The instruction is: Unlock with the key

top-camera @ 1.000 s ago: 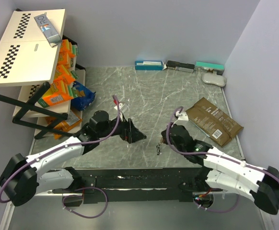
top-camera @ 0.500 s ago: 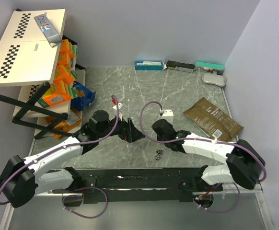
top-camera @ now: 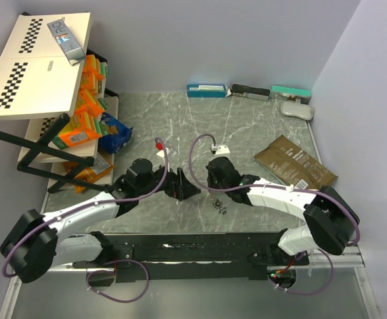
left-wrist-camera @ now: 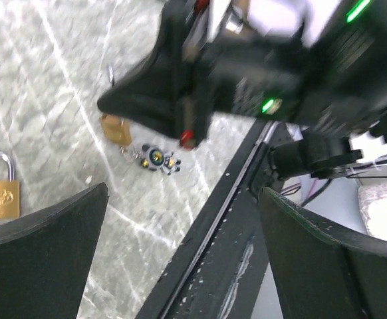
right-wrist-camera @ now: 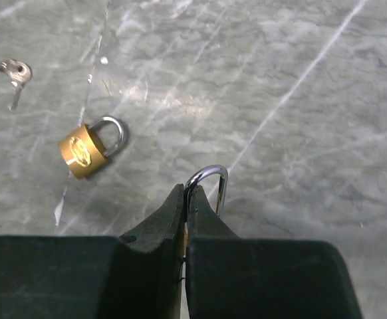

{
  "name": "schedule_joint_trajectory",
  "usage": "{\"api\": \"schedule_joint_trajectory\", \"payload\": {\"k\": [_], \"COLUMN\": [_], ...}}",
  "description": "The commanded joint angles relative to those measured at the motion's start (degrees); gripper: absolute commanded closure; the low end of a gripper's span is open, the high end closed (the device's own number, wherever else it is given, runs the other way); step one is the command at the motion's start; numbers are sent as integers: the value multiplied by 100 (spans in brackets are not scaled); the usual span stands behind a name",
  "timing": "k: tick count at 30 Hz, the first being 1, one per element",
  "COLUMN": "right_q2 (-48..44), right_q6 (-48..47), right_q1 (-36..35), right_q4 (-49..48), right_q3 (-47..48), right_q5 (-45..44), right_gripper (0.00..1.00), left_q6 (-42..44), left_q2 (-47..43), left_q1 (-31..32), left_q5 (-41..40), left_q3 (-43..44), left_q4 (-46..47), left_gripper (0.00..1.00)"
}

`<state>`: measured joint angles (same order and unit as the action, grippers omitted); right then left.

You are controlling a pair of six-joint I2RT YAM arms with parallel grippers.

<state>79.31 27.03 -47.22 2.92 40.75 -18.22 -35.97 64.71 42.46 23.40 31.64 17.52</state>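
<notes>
Top external: grey marble table (top-camera: 260,126), lilac walls (top-camera: 247,40); left claw (left-wrist-camera: 183,193) spread, right claw (right-wrist-camera: 185,193) pressed together.

Pale lilac walls (top-camera: 213,40) enclose a grey marble-patterned table (top-camera: 260,123) at the back and on both sides. At the left stands a slanted shelf (top-camera: 32,151) stocked with orange packets (top-camera: 87,100), with a checkered board (top-camera: 37,63) propped above it. The light is soft and even.

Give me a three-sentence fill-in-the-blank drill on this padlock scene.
1. The left pincer stands ___.
2. The right pincer is shut on a padlock whose silver ___ sticks out beyond its tips.
3. A second padlock lies loose on the ___.
Missing words: open; shackle; table.
</notes>
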Motion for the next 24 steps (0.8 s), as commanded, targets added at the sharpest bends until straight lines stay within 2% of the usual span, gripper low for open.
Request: {"api": "schedule_joint_trajectory", "payload": {"k": [1, 16, 20, 24], "right_q2": [-65, 648, 297, -178], "right_q6": [-163, -409, -277, -137], "right_q1": [520, 714, 758, 837], "right_q4": [-818, -678, -845, -819], "right_q3": [-216, -32, -155, -234], "right_q5": [1030, 1065, 1443, 1787], "right_gripper": [100, 100, 100, 100], "left_q6": [-252, -25, 2, -235], "left_q2": [392, 1245, 1641, 2036], "left_q1": [-18, -9, -9, -9], "left_q5": [-11, -204, -134, 95], "left_q3": [-123, 282, 203, 44], "left_q4": [857, 700, 1156, 2156], "left_gripper": [0, 1, 1, 1]}}
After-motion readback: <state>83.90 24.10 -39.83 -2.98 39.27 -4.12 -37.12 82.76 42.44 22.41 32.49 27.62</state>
